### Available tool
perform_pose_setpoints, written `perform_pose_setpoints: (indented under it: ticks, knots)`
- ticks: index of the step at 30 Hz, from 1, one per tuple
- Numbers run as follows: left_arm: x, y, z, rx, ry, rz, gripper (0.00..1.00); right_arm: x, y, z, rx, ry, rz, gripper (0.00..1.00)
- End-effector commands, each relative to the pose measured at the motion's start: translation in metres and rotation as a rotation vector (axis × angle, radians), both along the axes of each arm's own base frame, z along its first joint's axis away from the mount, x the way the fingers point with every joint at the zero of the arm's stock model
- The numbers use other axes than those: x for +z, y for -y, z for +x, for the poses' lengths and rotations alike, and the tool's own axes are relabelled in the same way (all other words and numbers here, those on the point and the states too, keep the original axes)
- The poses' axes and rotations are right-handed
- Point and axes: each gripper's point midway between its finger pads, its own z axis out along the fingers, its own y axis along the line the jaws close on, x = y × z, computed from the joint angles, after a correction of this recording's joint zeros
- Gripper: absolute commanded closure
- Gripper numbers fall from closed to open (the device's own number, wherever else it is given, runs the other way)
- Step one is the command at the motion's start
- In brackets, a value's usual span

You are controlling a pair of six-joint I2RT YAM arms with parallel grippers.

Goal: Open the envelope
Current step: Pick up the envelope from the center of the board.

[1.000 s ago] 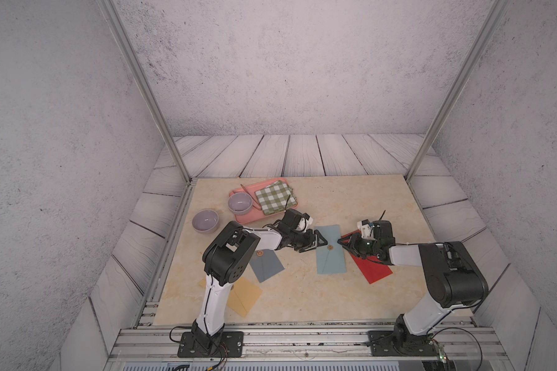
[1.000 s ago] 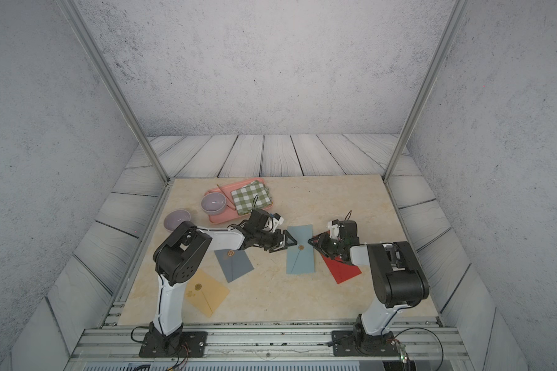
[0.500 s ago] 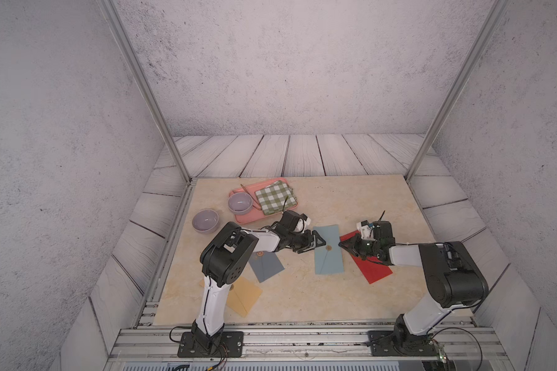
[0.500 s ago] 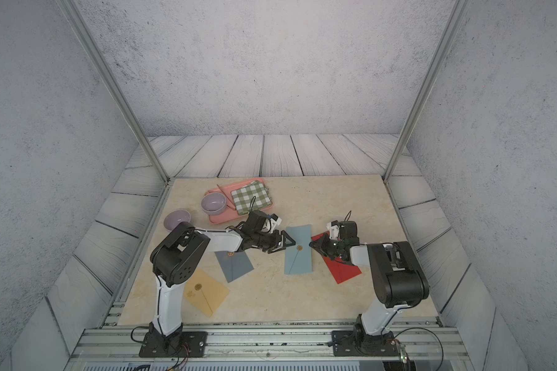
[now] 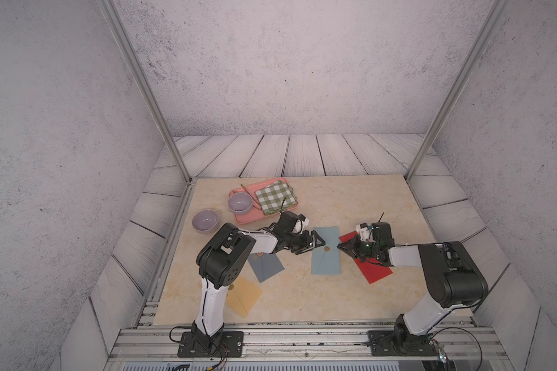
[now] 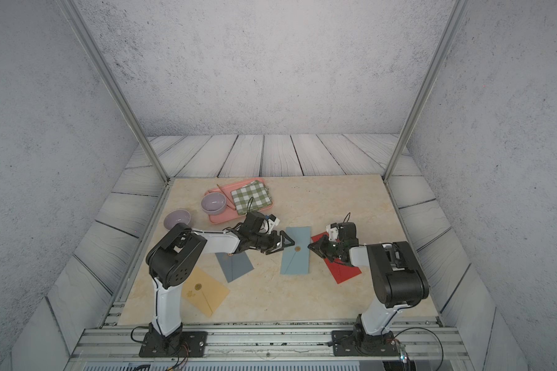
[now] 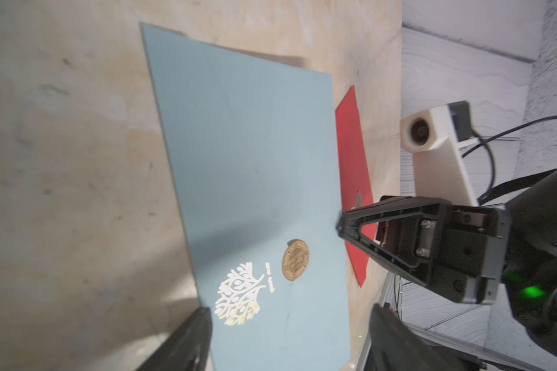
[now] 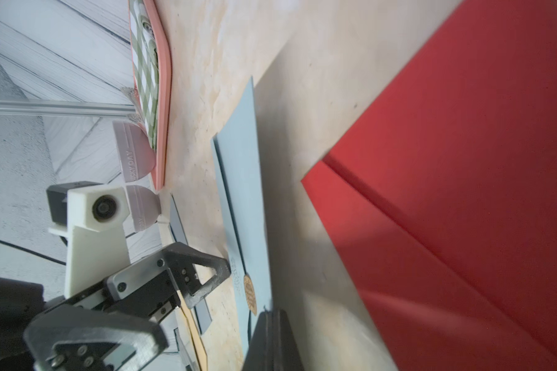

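Top-down view, clock dirs centred on the light-blue envelope, 12 = back wall. The surface is bare from 12 to 2, the widest free lane. Bare strip at 6 too, along the near edge. At 9: left gripper, fingers spread, at the envelope's edge; behind it, grey envelope at 8 and yellow envelope at 7. At 3: right gripper, fingers pressed together, touching the envelope's edge, w/ red envelope under its arm. At 10–11: pink tray w/ bowl and checked cloth, plus a second bowl off-tray, block that corner.
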Motion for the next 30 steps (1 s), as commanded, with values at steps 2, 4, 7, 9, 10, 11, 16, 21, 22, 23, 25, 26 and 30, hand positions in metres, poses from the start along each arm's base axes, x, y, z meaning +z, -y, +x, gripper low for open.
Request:
perform_pose_setpoints:
  ticks: [2,4,7,9,10,11,16,21,22,23,25,26,30]
  knots:
    - [-0.033,-0.037,-0.011,0.059,-0.079,0.134,0.12,-0.004,-0.006,-0.003,-0.008,-0.047,0.067,1.00]
    - [-0.033,-0.042,-0.011,0.069,-0.079,0.136,0.12,-0.004,-0.007,-0.002,-0.013,-0.051,0.093,1.00]
    - [-0.035,-0.047,-0.011,0.075,-0.086,0.138,0.12,-0.004,-0.008,-0.001,-0.011,-0.055,0.105,1.00]
    - [-0.037,-0.046,-0.012,0.070,-0.097,0.131,0.12,-0.004,-0.008,-0.001,-0.011,-0.057,0.108,1.00]
    - [-0.038,-0.045,-0.013,0.065,-0.107,0.121,0.13,-0.003,-0.008,0.000,-0.011,-0.057,0.112,1.00]
    - [-0.040,-0.043,-0.013,0.063,-0.118,0.114,0.14,-0.002,-0.009,0.000,-0.011,-0.056,0.121,1.00]
    - [-0.051,-0.042,-0.018,0.060,-0.158,0.108,0.15,0.003,-0.014,0.003,-0.009,-0.061,0.176,1.00]
    - [-0.055,-0.040,-0.019,0.060,-0.175,0.101,0.16,0.001,-0.016,0.005,-0.013,-0.075,0.201,1.00]
    - [-0.056,-0.041,-0.020,0.059,-0.175,0.102,0.16,0.000,-0.016,0.005,-0.012,-0.078,0.203,1.00]
    - [-0.057,-0.041,-0.020,0.058,-0.177,0.103,0.16,0.000,-0.017,0.005,-0.006,-0.077,0.202,1.00]
    - [-0.058,-0.038,-0.021,0.053,-0.184,0.093,0.19,-0.001,-0.017,0.004,0.004,-0.078,0.192,0.92]
    - [-0.059,-0.037,-0.022,0.049,-0.191,0.089,0.20,-0.002,-0.017,0.003,0.008,-0.079,0.185,0.90]
    - [-0.063,-0.032,-0.026,0.041,-0.203,0.080,0.21,-0.002,-0.018,0.004,0.014,-0.062,0.184,0.82]
